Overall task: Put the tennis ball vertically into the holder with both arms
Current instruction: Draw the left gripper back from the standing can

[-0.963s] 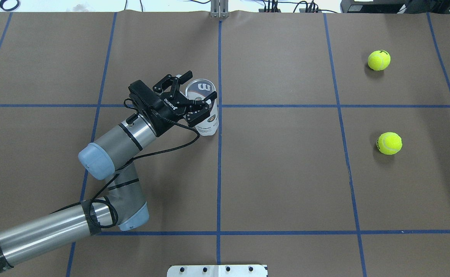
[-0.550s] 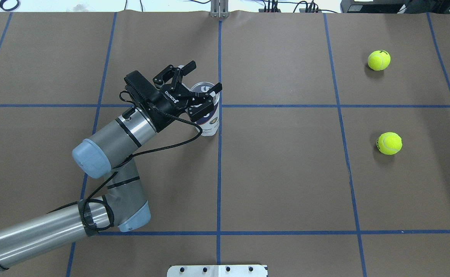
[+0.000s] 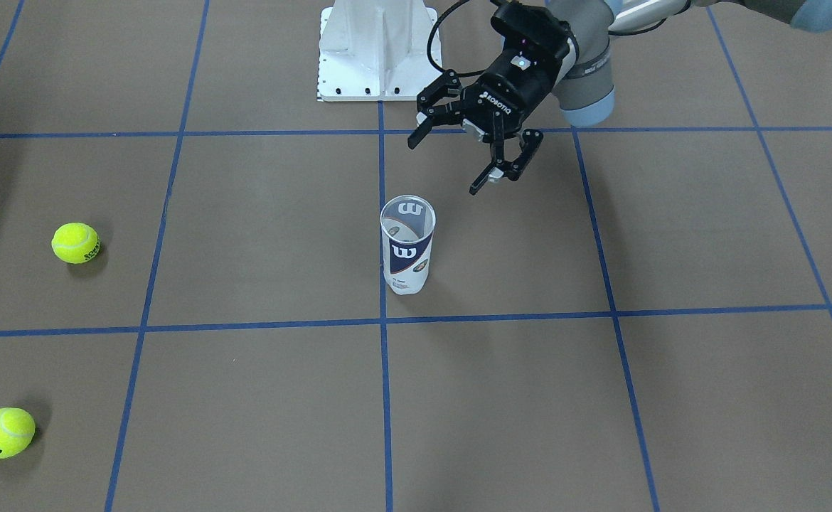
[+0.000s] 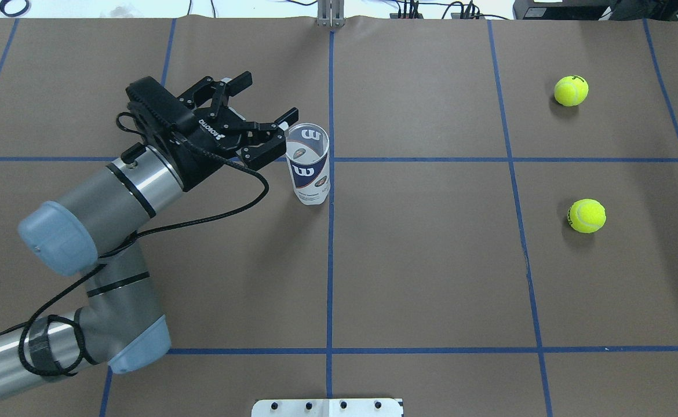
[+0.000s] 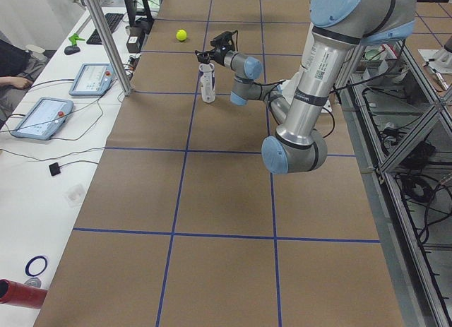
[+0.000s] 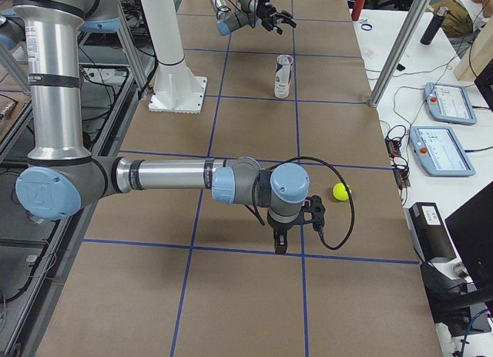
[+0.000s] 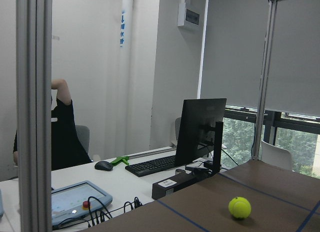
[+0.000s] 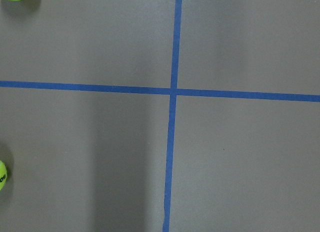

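Observation:
The holder (image 4: 309, 168) is a clear Wilson can standing upright, open end up and empty, near the table's middle; it also shows in the front view (image 3: 407, 245). My left gripper (image 4: 268, 95) is open and empty, raised just left of the can's rim and apart from it (image 3: 445, 166). Two yellow tennis balls lie on the right side: a far one (image 4: 571, 91) and a near one (image 4: 587, 215). My right gripper (image 6: 280, 241) shows only in the exterior right view, pointing down beside a ball (image 6: 340, 191); it is open.
Blue tape lines grid the brown table cover. The white bolted base (image 4: 327, 407) sits at the near edge. Tablets (image 6: 451, 149) and a metal post (image 6: 397, 48) stand along the operators' side.
My left gripper, open around the can's top earlier, has drawn back to the left and risen. The can stays upright in place. The balls have not moved.

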Tool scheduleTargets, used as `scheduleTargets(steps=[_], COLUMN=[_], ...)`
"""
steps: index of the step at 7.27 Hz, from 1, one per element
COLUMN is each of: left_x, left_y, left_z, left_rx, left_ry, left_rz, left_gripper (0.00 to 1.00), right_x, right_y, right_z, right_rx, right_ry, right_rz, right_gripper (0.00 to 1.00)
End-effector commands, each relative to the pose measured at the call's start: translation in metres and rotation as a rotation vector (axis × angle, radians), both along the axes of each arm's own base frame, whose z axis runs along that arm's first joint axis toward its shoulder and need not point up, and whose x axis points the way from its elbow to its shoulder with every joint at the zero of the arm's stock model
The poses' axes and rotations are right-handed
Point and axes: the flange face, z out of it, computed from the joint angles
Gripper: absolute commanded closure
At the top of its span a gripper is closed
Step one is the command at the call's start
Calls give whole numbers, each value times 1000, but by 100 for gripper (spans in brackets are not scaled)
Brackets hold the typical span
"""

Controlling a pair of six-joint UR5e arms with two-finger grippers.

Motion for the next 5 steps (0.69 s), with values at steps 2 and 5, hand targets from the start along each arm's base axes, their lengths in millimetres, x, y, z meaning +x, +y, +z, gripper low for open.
scheduleTargets(steps=[2,5], left_x=[-37,-11], left_y=[22,23], left_z=[69,97], left_rx=[-153,-326], left_ry=[-181,-75], left_rz=[52,175], left_gripper=[1,1], right_x=[-2,-46], right_y=[-8,-47], right_z=[-34,-100], right_rx=[65,11], right_ry=[5,-46], right_rz=[-4,61], right_gripper=[1,1])
